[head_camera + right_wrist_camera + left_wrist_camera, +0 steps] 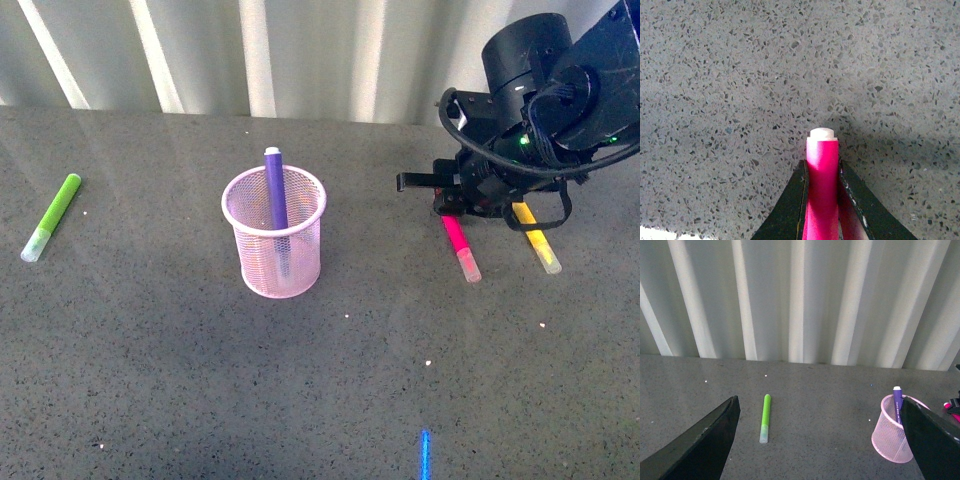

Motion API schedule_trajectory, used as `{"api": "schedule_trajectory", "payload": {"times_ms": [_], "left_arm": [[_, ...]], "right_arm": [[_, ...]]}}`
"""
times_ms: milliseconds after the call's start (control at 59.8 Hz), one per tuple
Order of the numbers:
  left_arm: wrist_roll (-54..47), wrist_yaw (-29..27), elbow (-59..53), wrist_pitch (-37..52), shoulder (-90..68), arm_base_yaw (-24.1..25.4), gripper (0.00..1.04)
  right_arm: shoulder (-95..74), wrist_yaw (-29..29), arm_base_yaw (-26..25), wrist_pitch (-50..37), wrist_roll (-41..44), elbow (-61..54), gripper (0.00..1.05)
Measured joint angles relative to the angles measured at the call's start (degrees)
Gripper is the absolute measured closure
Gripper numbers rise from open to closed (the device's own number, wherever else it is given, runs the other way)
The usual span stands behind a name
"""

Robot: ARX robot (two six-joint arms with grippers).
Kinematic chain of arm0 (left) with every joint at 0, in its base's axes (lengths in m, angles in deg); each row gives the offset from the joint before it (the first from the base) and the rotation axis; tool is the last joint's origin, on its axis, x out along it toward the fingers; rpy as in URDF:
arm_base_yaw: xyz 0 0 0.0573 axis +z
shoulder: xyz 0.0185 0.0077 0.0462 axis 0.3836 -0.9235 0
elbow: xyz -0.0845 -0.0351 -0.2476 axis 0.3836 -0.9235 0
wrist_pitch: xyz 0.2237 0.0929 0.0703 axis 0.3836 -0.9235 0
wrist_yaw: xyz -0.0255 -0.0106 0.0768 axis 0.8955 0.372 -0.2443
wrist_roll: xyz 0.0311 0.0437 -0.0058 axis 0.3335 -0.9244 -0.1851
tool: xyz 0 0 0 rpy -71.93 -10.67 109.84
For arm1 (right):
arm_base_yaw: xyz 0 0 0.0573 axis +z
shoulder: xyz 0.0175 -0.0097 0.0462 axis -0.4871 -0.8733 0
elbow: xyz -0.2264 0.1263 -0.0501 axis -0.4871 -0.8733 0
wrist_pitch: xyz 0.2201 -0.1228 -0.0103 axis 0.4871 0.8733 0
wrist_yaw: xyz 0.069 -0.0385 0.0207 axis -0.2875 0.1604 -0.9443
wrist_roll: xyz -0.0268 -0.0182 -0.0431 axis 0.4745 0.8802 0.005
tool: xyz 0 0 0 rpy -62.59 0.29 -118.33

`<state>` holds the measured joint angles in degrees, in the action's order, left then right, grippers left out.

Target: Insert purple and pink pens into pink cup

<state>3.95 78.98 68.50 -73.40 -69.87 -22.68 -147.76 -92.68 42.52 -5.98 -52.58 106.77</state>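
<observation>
Beneath R gripper [452,203]: flat grey tabletop [300,400], stone-look w/ fine dark and white specks, slight sheen. Behind it, pale ribbed wall [300,50] w/ vertical folds.

Black, bulky R arm w/ looped cables, bent down to the surface. R gripper [822,167] closed tight on pink pen [822,190]; dark wedge-shaped fingers [790,200] pressed to both sides of the smooth magenta barrel, whitish round end cap poking out past the tips. Pen low over the tabletop, whether lifted can't tell.

Well off to that gripper's left side: pink cup [300,265], round light-pink wire mesh, tapering to base, solid rolled rim, upright. Purple pen [275,190] standing inside, leaning on far rim, pale tip above rim.

Pink pen [461,246] slim, clear cap end pointing away from gripper toward camera. Just beside gripper on its right side, yellow marker [537,240], lying flat, roughly parallel, apart from pink pen.

L gripper [820,402] wide open, empty, two black tapered fingers [705,440] far apart. Between them, near the left finger, lime-green marker [765,417] lying flat, clear cap; pink cup [887,440] close to the other finger.
</observation>
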Motion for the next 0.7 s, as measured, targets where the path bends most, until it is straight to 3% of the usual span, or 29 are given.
{"api": "schedule_trajectory", "payload": {"times_ms": [67,134,251,368,552,702], "left_arm": [[0.0,0.0,0.0,0.0,0.0,0.0,0.07],[0.0,0.0,0.0,0.0,0.0,0.0,0.07],[0.0,0.0,0.0,0.0,0.0,0.0,0.07],[0.0,0.0,0.0,0.0,0.0,0.0,0.07],[0.0,0.0,0.0,0.0,0.0,0.0,0.07],[0.0,0.0,0.0,0.0,0.0,0.0,0.07]], "right_arm": [[1.0,0.8,0.0,-3.1,0.8,-2.5,0.93],[3.4,1.9,0.5,-12.7,3.6,-7.9,0.93],[9.6,-0.5,2.4,-28.4,8.9,-14.7,0.93],[14.8,-2.5,5.9,-38.6,15.2,-17.7,0.93],[18.1,-6.2,15.5,-49.2,20.5,-20.4,0.93],[16.3,-3.8,18.4,-50.4,19.0,-19.1,0.93]]}}
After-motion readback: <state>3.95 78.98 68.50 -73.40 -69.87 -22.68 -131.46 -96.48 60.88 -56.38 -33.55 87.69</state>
